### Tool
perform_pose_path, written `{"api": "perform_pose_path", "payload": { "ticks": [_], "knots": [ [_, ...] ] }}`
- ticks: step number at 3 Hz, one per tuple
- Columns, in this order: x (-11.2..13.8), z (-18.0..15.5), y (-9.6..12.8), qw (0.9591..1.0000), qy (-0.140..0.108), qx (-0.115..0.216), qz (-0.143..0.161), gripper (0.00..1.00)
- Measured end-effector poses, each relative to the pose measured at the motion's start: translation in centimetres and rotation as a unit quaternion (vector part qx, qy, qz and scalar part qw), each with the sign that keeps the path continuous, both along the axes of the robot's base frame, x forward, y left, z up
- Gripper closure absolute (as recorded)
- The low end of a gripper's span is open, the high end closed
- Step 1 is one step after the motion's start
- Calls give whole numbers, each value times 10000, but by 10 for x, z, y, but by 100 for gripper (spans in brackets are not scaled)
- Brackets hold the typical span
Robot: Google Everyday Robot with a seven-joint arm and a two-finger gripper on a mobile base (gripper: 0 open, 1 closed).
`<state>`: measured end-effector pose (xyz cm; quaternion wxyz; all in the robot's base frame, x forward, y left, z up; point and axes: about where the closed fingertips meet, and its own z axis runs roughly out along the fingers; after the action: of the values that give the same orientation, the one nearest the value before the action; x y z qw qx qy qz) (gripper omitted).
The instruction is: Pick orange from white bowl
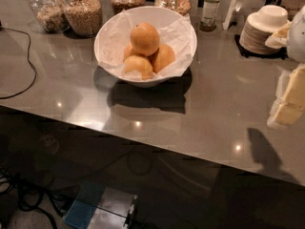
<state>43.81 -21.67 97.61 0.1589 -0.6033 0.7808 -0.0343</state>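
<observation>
The white bowl (110, 34), wide and lined with crinkled white paper, stands on the grey counter at back centre. Several oranges are piled in it. The roundest, deep-orange one (145, 38) sits on top of the pile, with paler oranges (138, 66) below and beside it. My gripper (288, 104) comes in at the right edge of the view, pale yellow under a white arm part. It hangs above the counter, well to the right of the bowl and apart from it, with nothing in it.
Glass jars of grains (83, 11) and a bottle (210, 8) line the back of the counter behind the bowl. A stack of small white dishes (264, 30) stands at the back right. A black cable (26, 66) lies at the left. The counter's front edge (143, 144) runs diagonally.
</observation>
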Motion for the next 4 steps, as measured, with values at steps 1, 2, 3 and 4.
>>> {"api": "perform_pose_path", "payload": {
  "ticks": [1, 2, 3, 4],
  "knots": [
    [0, 0, 0, 10000, 0, 2, 3, 0],
    [12, 0, 19, 9993, -11, 203, 323, 0],
    [42, 5, 62, 9948, -73, 516, 870, 0],
    [79, 17, 105, 9895, -276, 948, 1054, 0]
  ]
}}
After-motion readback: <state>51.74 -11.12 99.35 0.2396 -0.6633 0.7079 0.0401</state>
